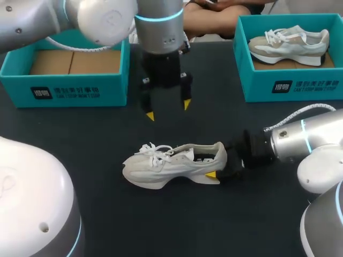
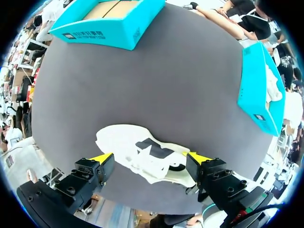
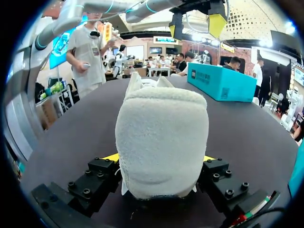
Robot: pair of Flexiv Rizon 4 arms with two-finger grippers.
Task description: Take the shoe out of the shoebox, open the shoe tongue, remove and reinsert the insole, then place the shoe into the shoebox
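Observation:
A white sneaker [image 1: 171,163] lies on its sole on the dark table, toe to the left, laces loose. My right gripper [image 1: 218,170] comes in from the right and is shut on the shoe's heel [image 3: 161,137], one finger on each side. My left gripper [image 1: 168,109] hangs open above the table just behind the shoe, pointing down. From the left wrist view the shoe [image 2: 142,156] shows below and between the gripper's [image 2: 151,157] spread fingers, with its dark inside visible. The left gripper [image 3: 197,23] also shows high above the shoe in the right wrist view.
An empty teal shoebox [image 1: 69,88] stands at the back left. A second teal shoebox [image 1: 289,85] at the back right holds another pale sneaker [image 1: 289,45]. Bare table lies in front of the shoe and between the boxes.

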